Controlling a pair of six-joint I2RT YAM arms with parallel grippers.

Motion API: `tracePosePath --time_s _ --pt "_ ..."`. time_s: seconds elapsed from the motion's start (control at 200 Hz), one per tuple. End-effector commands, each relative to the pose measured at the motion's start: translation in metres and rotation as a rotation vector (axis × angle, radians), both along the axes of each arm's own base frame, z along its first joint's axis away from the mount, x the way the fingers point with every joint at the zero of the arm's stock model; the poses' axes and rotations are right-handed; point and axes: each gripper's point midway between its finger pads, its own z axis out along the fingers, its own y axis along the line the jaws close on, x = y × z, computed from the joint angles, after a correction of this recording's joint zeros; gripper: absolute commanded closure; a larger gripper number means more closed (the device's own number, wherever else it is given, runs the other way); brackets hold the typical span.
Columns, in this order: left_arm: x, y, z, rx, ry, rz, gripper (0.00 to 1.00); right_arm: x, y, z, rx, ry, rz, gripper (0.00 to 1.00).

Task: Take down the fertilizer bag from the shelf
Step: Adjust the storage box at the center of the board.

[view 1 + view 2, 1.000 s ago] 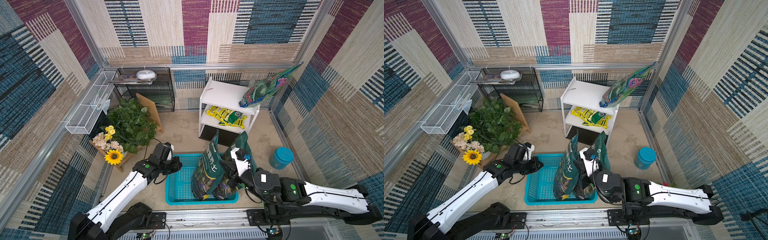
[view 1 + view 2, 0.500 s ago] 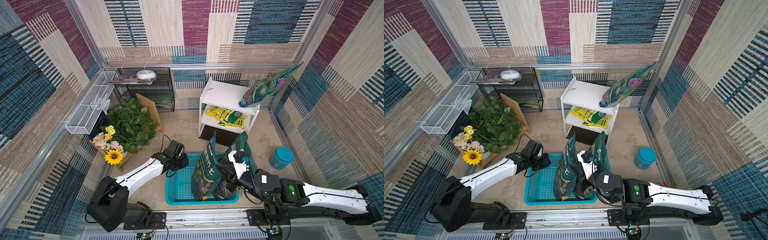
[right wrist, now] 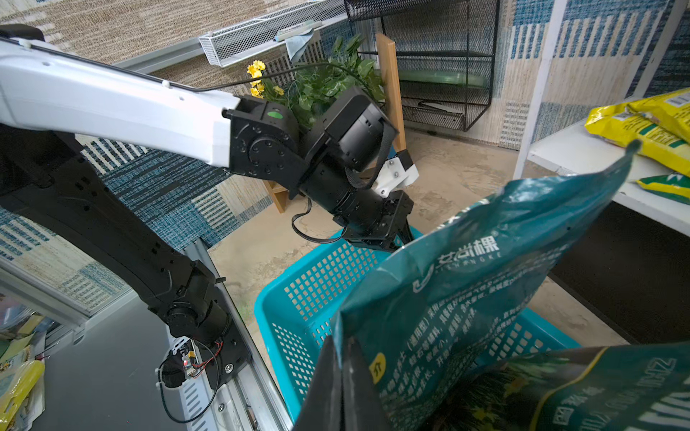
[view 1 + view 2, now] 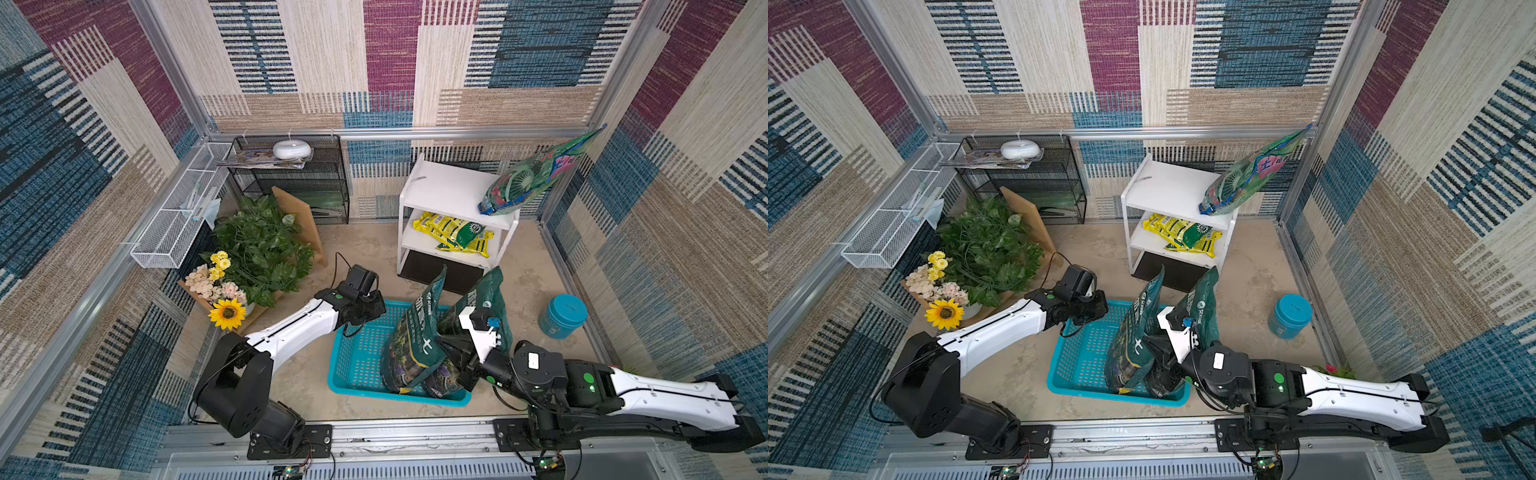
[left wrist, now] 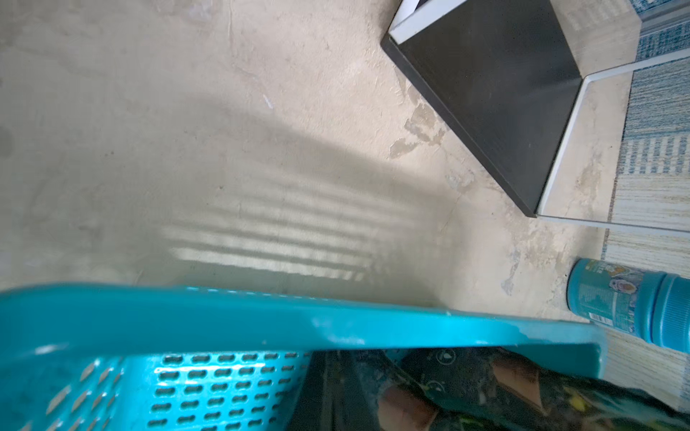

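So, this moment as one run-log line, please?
left gripper: shut, at teal basket corner | right gripper: shut, by dark green bags in basket | shelf: yellow bags, colourful bag

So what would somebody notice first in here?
Two tall dark green bags stand in the teal basket at the front middle. Next comes a bright bag leaning tilted on the top board of the white shelf at the back, with yellow bags lying on the board below. A sunflower glows at the left.
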Motion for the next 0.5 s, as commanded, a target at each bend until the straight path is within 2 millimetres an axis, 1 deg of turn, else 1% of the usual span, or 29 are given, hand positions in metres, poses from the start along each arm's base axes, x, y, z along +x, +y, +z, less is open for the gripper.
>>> tracePosePath --time_s 0.0,0.03,0.07,0.125,0.175,0.235,0.29,0.346,0.421,0.451,0.496 --pt "0.018 0.005 0.008 0.028 -0.079 0.04 1.0 -0.004 0.004 0.006 0.018 0.005 0.025 0.98" --pt "0.018 0.005 0.009 0.02 -0.08 0.041 1.0 -0.004 0.005 0.006 0.013 0.004 0.027 0.94" --pt "0.017 0.004 0.01 0.009 -0.08 0.041 1.0 -0.004 0.007 0.006 0.008 0.004 0.027 0.83" --pt "0.015 0.002 0.015 -0.009 -0.083 0.04 1.0 -0.003 0.008 0.01 0.002 -0.002 0.026 0.72" --pt "0.013 0.0 0.023 -0.03 -0.096 0.031 1.0 -0.002 0.007 0.02 0.009 -0.012 0.019 0.6" --pt "0.008 -0.006 0.037 -0.068 -0.114 0.0 1.0 0.002 -0.001 0.041 0.038 -0.036 -0.006 0.45" --pt "0.004 -0.014 0.054 -0.109 -0.14 -0.039 0.83 0.008 -0.014 0.067 0.081 -0.068 -0.053 0.34" --pt "-0.001 -0.015 0.074 -0.139 -0.17 -0.047 0.68 0.017 -0.033 0.096 0.125 -0.106 -0.131 0.23" --pt "-0.007 -0.01 0.103 -0.17 -0.221 -0.038 0.49 0.03 -0.058 0.131 0.166 -0.162 -0.245 0.01" --pt "-0.009 -0.008 0.116 -0.18 -0.244 -0.035 0.42 0.036 -0.069 0.143 0.174 -0.181 -0.302 0.0" --pt "-0.013 -0.004 0.136 -0.189 -0.283 -0.034 0.33 0.043 -0.08 0.157 0.174 -0.206 -0.373 0.0"
